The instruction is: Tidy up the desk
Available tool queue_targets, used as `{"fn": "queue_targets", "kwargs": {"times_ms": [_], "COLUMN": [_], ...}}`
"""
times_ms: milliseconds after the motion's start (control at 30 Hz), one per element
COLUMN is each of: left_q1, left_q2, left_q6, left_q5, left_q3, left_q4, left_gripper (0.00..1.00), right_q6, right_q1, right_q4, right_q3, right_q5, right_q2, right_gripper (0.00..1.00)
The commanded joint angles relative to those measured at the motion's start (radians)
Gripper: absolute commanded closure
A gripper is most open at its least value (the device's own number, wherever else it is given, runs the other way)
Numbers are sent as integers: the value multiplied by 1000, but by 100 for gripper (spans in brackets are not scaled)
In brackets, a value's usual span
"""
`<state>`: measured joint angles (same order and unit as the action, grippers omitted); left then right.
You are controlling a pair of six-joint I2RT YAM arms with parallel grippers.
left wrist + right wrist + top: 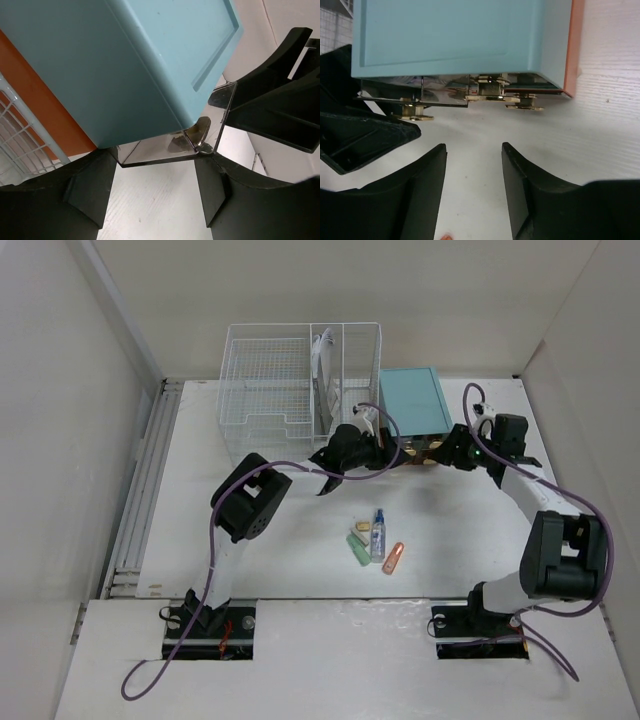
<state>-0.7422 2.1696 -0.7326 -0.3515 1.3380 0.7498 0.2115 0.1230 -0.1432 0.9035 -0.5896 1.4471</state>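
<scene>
The white desk [270, 560] holds a teal drawer cabinet [413, 400] whose clear drawer [160, 150] is pulled out, with gold metal knobs on the front. My left gripper [388, 453] is at the drawer's left side. It is open [156, 167], the drawer's clear edge runs right at its fingertips and bare desk shows between them. My right gripper [443, 456] is just off the drawer's right front. It is open [472, 150] with nothing between its fingers [427, 175].
A white wire basket [290, 380] stands at the back, left of the cabinet. A blue bottle [377, 535], a green marker [357, 551], an orange marker [393, 558] and a small yellowish piece [362, 527] lie mid-desk. A metal rail [140, 490] runs along the left edge.
</scene>
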Motion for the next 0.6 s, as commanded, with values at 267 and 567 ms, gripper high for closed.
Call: {"fn": "queue_targets", "kwargs": {"times_ms": [267, 567], "left_q1": [46, 46], "left_q2": [13, -5], "left_q6": [-82, -111], "left_q5": [132, 206], "left_q3": [84, 66], "left_q4": [120, 134], "left_gripper": [38, 38], "right_q6": [106, 137], "right_q1": [0, 9], "right_q4": [172, 206], "right_q3": [57, 77], "right_q5": [-39, 0], "right_q2": [67, 114], "right_gripper": [44, 44]}}
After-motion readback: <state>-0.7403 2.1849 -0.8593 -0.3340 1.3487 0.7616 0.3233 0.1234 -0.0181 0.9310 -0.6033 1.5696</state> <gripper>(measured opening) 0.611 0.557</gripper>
